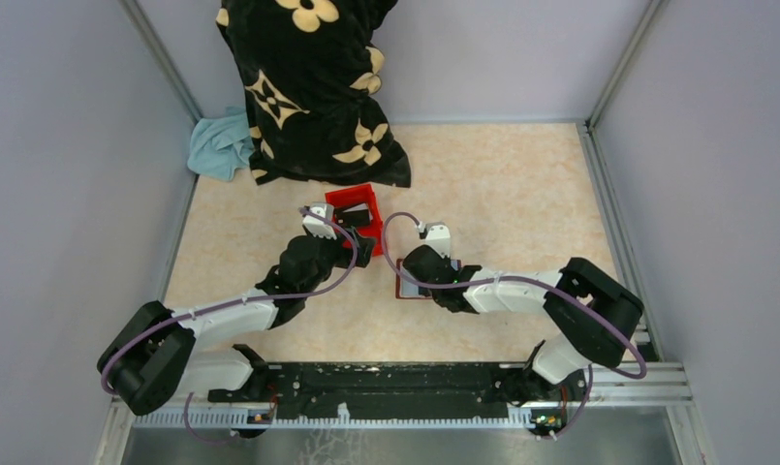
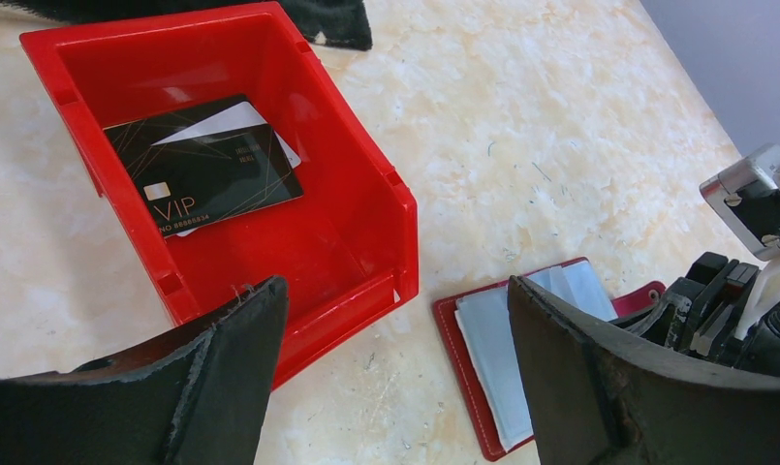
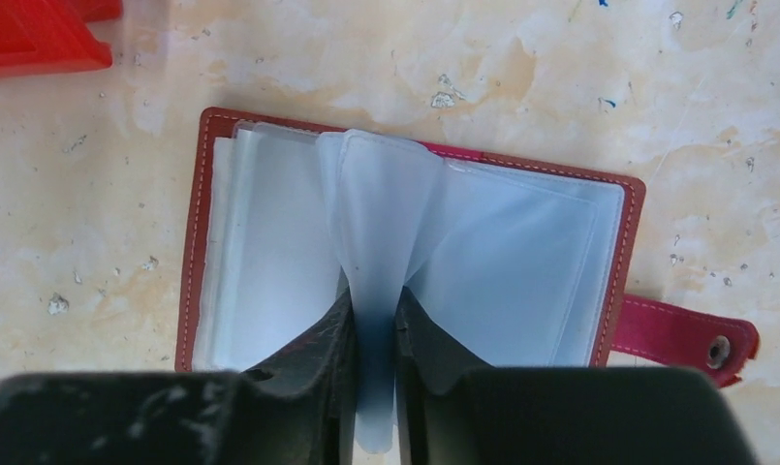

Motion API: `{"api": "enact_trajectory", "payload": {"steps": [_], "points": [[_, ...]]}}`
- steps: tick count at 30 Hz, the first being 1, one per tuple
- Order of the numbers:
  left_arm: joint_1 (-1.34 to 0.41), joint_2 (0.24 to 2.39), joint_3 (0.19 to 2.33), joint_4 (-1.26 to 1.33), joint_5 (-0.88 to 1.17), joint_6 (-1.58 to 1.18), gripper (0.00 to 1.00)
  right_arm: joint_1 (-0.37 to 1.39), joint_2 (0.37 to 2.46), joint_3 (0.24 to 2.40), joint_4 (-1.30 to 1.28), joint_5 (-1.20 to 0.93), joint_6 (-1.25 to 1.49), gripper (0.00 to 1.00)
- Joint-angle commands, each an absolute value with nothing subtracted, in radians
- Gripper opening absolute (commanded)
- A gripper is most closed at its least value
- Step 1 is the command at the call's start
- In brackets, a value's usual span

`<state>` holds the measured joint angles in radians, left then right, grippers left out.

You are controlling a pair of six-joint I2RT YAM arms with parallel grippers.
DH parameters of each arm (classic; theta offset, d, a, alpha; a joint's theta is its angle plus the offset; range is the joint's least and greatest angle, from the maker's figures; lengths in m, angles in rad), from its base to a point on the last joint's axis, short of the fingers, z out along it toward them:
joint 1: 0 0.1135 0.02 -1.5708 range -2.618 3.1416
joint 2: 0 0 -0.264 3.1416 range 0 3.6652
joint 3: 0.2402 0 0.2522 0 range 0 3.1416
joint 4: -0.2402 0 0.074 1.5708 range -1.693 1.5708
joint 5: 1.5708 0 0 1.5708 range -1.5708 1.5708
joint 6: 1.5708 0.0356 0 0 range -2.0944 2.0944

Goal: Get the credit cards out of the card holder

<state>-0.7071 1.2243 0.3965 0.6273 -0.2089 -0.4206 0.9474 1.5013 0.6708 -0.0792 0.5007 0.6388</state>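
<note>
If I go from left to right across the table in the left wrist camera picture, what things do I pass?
Red box with a black card inside → open card holder → right gripper.

Table (image 1: 521,194): beige, marbled.
Centre: red box (image 1: 347,196); card holder (image 3: 269,223) open, lower right of it.
Upper left: black flowered bag (image 1: 308,87), blue cloth (image 1: 221,145).
</note>
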Motion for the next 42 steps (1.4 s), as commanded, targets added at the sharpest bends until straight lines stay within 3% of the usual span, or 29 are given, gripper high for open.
{"api": "enact_trajectory", "payload": {"steps": [1,6,13,21,31,33,36,42], "points": [[-0.71,1.229,0.429,0.629,-0.212,-0.405,0.89,0.959,1.488,0.693,-0.074,0.484,0.646,0.13],[-0.709,1.231,0.432,0.629,-0.205,-0.405,0.89,0.947,1.444,0.659,-0.014,0.441,0.644,0.03],[-0.709,1.256,0.441,0.636,-0.161,-0.406,0.87,0.909,1.366,0.599,0.066,0.363,0.646,0.0],[-0.71,1.367,0.507,0.63,0.015,-0.403,0.56,0.865,1.355,0.565,0.134,0.252,0.65,0.0],[-0.726,1.498,0.582,0.611,0.158,-0.414,0.35,0.836,1.359,0.524,0.236,0.132,0.649,0.0],[-0.729,1.526,0.592,0.607,0.17,-0.411,0.25,0.834,1.358,0.52,0.241,0.131,0.649,0.0],[-0.729,1.534,0.594,0.606,0.183,-0.416,0.01,0.823,1.359,0.52,0.249,0.116,0.649,0.0],[-0.729,1.503,0.576,0.613,0.179,-0.405,0.0,0.808,1.37,0.534,0.273,0.102,0.65,0.0]]}}
